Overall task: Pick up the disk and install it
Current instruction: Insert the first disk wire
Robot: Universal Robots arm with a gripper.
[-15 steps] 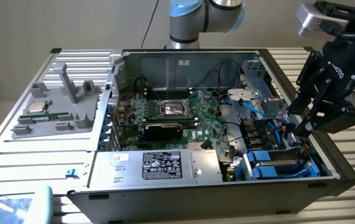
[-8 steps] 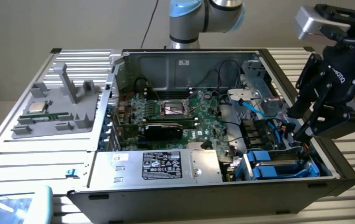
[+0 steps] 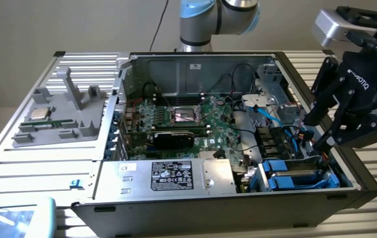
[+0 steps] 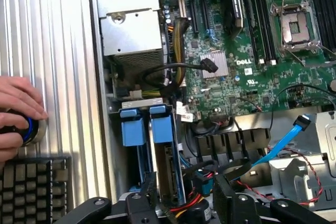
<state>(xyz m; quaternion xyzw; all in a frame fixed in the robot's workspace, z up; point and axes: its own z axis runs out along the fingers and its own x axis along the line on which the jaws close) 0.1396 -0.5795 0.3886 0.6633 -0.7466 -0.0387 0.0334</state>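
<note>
gripper [image 3: 314, 135] hovers right over the drive bay [image 3: 263, 174], fingers [image 4: 226, 199] spread wide and empty, looks like the disk [image 4: 160, 127] is already slotted in there

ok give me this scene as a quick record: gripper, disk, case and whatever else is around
gripper: open, holding nothing, over the drive bay
disk: in its blue frame, standing in the drive bay beside a second blue frame
case: open, lying on a slatted metal table
tray: grey, at the exterior view's left of the case, small chip on it
hand: a person's, on a round knob next to a keyboard
</note>
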